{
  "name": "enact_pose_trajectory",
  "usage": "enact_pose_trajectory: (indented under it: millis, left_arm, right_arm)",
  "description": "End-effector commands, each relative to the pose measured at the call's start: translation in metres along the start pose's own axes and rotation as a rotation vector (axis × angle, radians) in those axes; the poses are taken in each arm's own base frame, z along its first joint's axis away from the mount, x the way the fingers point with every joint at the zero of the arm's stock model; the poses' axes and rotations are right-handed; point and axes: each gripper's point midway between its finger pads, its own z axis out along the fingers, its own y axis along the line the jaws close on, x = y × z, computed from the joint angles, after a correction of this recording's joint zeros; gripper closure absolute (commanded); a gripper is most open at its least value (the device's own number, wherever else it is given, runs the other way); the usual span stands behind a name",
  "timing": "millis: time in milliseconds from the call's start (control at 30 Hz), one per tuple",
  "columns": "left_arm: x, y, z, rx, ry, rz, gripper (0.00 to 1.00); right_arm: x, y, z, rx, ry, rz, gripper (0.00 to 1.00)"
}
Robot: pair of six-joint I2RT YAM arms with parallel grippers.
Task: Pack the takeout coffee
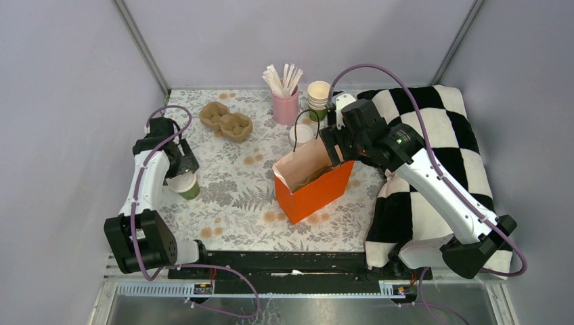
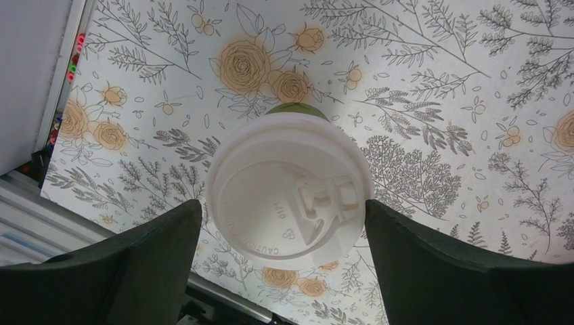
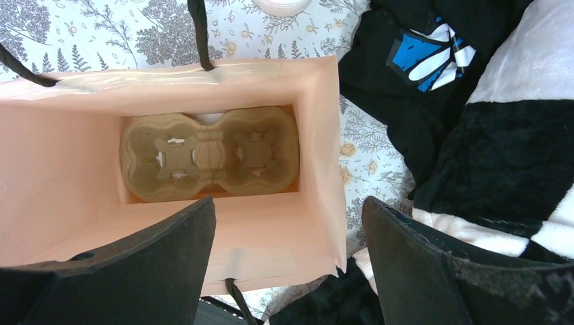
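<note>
The takeout coffee (image 1: 186, 184) is a green-sided cup with its white lid (image 2: 288, 186) on, standing upright on the flowered cloth at the left. My left gripper (image 1: 179, 166) hangs over it, open, one finger on each side of the lid in the left wrist view; the right finger (image 2: 433, 264) is at the lid's edge, the left one just clear. The orange paper bag (image 1: 315, 183) stands open in the middle. My right gripper (image 3: 290, 217) is open above the bag's mouth, holding nothing. A brown cup carrier (image 3: 210, 152) lies on the bag's floor.
A second brown carrier (image 1: 225, 120) lies at the back left. A pink cup of white sticks (image 1: 285, 101), a stack of cups (image 1: 318, 98) and a loose white lid (image 1: 302, 133) stand behind the bag. A black-and-white checkered blanket (image 1: 433, 135) covers the right side.
</note>
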Motion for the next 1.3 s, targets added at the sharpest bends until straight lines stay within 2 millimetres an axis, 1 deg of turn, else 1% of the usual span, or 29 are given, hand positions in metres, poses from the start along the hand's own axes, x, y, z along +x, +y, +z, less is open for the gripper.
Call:
enact_pose_trajectory:
  millis: [0, 133, 300, 333, 400, 667, 800, 867, 1033, 1267]
  left_arm:
    - [-0.012, -0.005, 0.0, 0.027, -0.054, 0.003, 0.07]
    - [-0.012, -0.006, 0.002, 0.032, -0.056, 0.004, 0.07]
    - [-0.012, -0.007, 0.003, 0.037, -0.051, 0.003, 0.13]
    - [-0.011, -0.007, 0.004, 0.036, -0.049, 0.002, 0.13]
    - [-0.01, -0.006, 0.003, 0.031, -0.049, 0.002, 0.09]
    - [-0.003, -0.004, 0.002, 0.028, -0.039, -0.007, 0.08]
    - [0.002, -0.002, 0.003, 0.024, -0.031, -0.016, 0.05]
    - [0.004, -0.002, 0.004, 0.023, -0.03, -0.018, 0.05]
    - [0.005, -0.003, 0.007, 0.025, -0.021, -0.013, 0.1]
    - [0.001, -0.004, 0.005, 0.031, -0.031, -0.015, 0.19]
  right_arm:
    - [-0.007, 0.0, -0.006, -0.014, -0.047, -0.001, 0.15]
    - [-0.008, 0.0, -0.007, -0.016, -0.05, -0.001, 0.15]
    - [-0.007, 0.0, -0.006, -0.015, -0.049, -0.003, 0.15]
    - [-0.007, 0.0, -0.006, -0.016, -0.048, -0.003, 0.15]
    - [-0.007, 0.0, -0.006, -0.016, -0.047, -0.003, 0.15]
    - [-0.008, 0.001, -0.006, -0.021, -0.05, -0.003, 0.15]
    - [-0.008, 0.002, -0.006, -0.023, -0.049, -0.003, 0.15]
    - [-0.008, 0.002, -0.006, -0.026, -0.049, -0.003, 0.15]
    - [-0.008, 0.003, -0.006, -0.028, -0.05, -0.003, 0.15]
    - [-0.008, 0.002, -0.006, -0.023, -0.051, -0.003, 0.15]
